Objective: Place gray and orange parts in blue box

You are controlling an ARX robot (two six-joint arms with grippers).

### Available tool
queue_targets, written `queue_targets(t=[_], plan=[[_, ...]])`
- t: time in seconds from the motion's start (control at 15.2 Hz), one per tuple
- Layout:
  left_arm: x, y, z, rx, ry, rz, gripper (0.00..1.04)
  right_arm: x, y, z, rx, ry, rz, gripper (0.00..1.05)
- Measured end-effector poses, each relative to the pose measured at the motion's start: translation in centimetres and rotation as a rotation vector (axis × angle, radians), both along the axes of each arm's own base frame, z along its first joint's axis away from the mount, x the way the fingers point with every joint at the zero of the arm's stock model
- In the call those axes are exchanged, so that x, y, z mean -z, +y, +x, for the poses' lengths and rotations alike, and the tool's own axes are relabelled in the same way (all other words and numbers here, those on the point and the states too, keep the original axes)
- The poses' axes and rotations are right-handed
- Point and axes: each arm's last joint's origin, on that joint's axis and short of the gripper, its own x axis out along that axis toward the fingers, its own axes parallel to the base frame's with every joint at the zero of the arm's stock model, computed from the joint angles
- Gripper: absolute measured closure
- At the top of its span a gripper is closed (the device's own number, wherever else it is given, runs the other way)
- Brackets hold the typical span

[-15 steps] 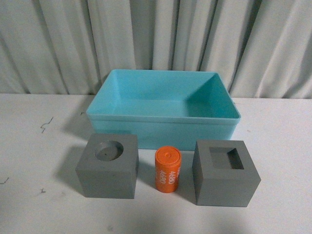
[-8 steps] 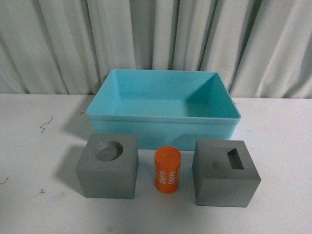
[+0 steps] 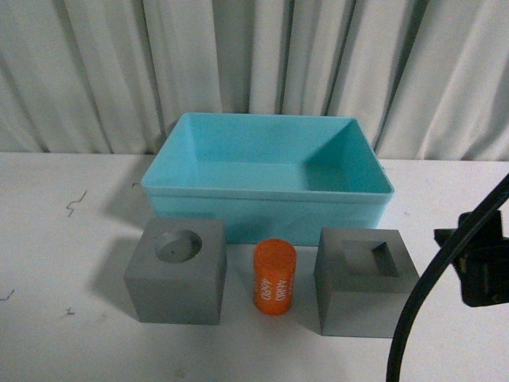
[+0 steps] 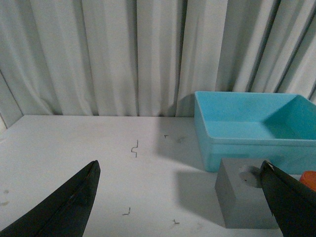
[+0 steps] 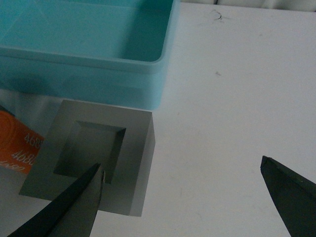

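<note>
The left gripper (image 4: 178,165) hangs with its jaws spread wide over the white surface (image 3: 64,239), out to the left of the blue box (image 3: 266,208). Before the box's left part stands the gray cube with a round recess (image 3: 176,270). Before its middle the orange cylinder (image 3: 274,277) stands upright, and before its right part sits the gray cube with a square recess (image 3: 366,280). All three rest on the surface, outside the box. The right gripper (image 5: 180,164), jaws spread wide, hovers near the box's front right corner.
</note>
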Motion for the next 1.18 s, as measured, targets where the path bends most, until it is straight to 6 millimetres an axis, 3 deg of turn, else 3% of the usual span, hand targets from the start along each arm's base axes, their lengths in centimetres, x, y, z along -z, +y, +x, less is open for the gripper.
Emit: queue_targets(t=[0.79,0.99,1.18], plan=[[0.0,0.0,0.0,0.0,0.0,0.0,0.07,4.5,4.3,3.6,0.03,0.127,0.026,0.06],[0.0,0.0,0.0,0.0,0.0,0.0,0.07,4.9,4.2,3.5,0.067,0.144,0.043,0.51],[0.0,0.0,0.0,0.0,0.0,0.0,0.07,5.0,4.0,3.4,0.074,0.143,0.049,0.64]])
